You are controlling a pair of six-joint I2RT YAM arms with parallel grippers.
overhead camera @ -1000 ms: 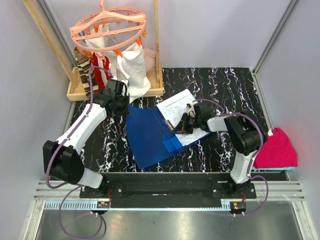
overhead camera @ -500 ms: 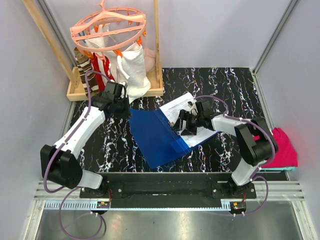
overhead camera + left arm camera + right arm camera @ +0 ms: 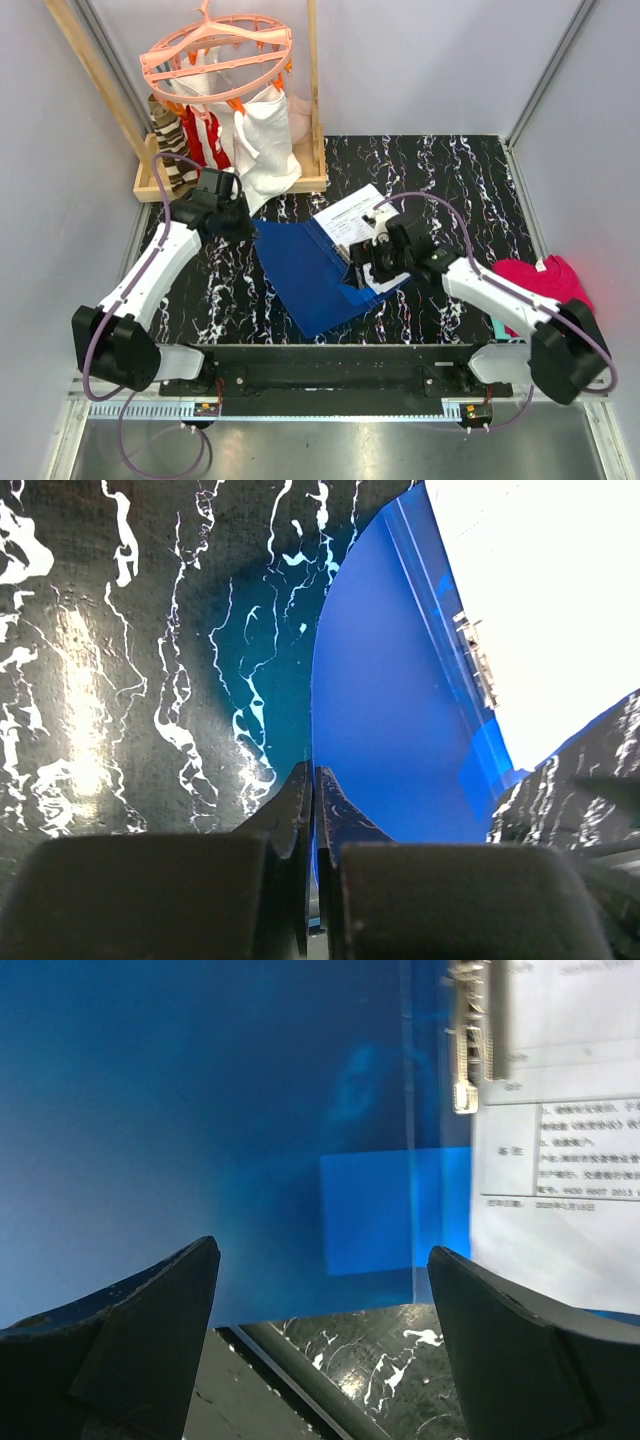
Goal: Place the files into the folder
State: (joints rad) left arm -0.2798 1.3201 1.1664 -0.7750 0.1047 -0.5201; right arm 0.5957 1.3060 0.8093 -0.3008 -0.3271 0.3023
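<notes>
On the bench (image 3: 470,180), the files (image 3: 350,212) lie inside the open folder (image 3: 300,280), right gripper (image 3: 364,262) released, left gripper (image 3: 240,224) pinching its cover; closing it seems all that remains.

Overhead shot is evenly lit, with soft shadows. Left wrist view gets hot glare on the glossy marble tabletop (image 3: 75,670), and the files (image 3: 560,600) blow out to plain white. Right wrist view's soft: folder (image 3: 200,1110) hazy, metal clip (image 3: 468,1030) smeared.
</notes>
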